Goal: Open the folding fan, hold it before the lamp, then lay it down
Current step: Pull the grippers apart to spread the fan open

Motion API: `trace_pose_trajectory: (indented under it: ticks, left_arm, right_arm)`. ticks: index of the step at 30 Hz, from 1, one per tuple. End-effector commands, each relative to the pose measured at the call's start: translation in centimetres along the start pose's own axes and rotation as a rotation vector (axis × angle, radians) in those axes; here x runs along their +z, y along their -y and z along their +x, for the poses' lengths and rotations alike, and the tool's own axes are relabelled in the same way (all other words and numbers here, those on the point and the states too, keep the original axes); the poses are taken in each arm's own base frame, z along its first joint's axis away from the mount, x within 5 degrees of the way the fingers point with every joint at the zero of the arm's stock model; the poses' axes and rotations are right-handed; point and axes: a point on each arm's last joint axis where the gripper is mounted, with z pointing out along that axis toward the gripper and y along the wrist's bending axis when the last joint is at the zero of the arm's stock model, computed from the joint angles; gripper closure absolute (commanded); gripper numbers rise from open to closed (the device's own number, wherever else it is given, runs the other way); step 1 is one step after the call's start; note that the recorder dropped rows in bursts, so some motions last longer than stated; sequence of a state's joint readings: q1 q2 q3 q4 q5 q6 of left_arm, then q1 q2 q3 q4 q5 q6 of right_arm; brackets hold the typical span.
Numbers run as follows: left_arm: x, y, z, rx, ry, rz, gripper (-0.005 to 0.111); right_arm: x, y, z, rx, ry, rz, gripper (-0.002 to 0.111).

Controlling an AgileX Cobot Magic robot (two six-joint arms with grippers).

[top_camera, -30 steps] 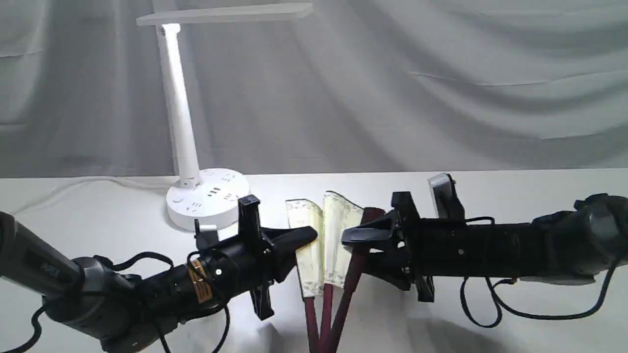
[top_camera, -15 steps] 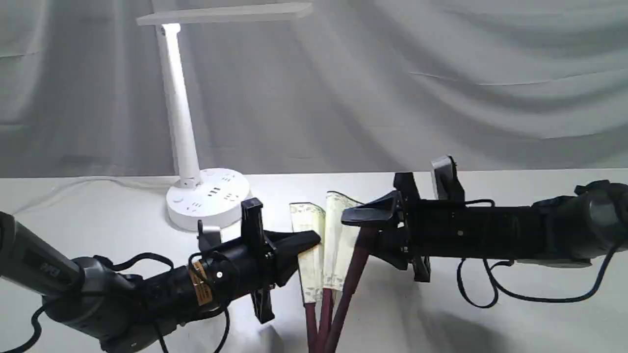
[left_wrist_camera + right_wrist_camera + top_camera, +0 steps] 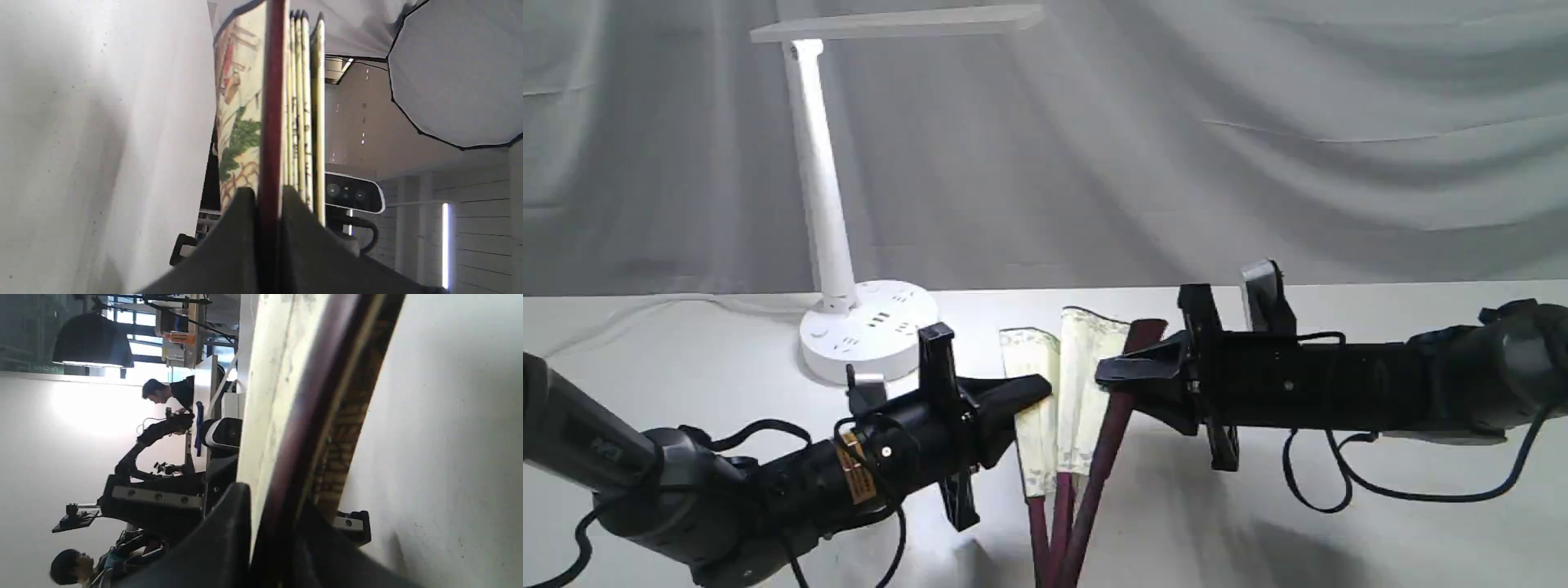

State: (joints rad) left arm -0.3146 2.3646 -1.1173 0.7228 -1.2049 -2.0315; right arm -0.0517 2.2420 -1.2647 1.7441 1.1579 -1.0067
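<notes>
The folding fan [image 3: 1062,392] stands upright over the table, a few cream pleats spread, its maroon ribs meeting at the bottom edge of the exterior view. My left gripper [image 3: 1029,392] comes in from the left and is shut on the fan's left guard; the left wrist view shows that maroon guard [image 3: 271,102] pinched between its fingers [image 3: 241,212]. From the right, my right gripper [image 3: 1107,377] is shut on the right guard [image 3: 310,416], which runs between its fingers [image 3: 233,510]. The white lamp [image 3: 821,188] stands behind the fan to the left, light bar overhead.
The lamp's round base [image 3: 870,331] sits on the white table [image 3: 1339,531] close behind my left gripper. A white cord [image 3: 645,310] trails left from it. A grey cloth backdrop [image 3: 1258,139] closes off the rear. Black cables [image 3: 1339,490] hang under the right arm.
The right gripper rose a little, then its jaws closed from open onto the fan's right guard. The left gripper kept its hold and barely moved.
</notes>
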Motion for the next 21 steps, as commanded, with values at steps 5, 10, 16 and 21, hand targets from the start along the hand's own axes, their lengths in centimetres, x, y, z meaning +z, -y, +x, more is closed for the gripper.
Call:
trace_pose_trajectory:
  ticks: [5, 10, 16, 21]
  left_arm:
    - [0.2, 1.2, -0.4, -0.024, 0.054, 0.065, 0.107]
    - [0.2, 1.7, -0.5, -0.029, 0.077, 0.084, 0.107]
    - [0.1, 4.2, -0.6, -0.015, 0.111, 0.151, 0.107]
    - [0.1, 4.6, -0.6, -0.015, 0.123, 0.165, 0.107]
  right_arm:
    - [-0.2, -0.1, -0.2, -0.013, 0.007, -0.003, 0.108]
    - [-0.2, -0.2, -0.2, -0.013, -0.001, -0.015, 0.108]
    - [-0.2, -0.3, -0.1, -0.013, -0.006, -0.023, 0.108]
    - [-0.2, -0.6, 0.0, -0.012, -0.025, -0.055, 0.108]
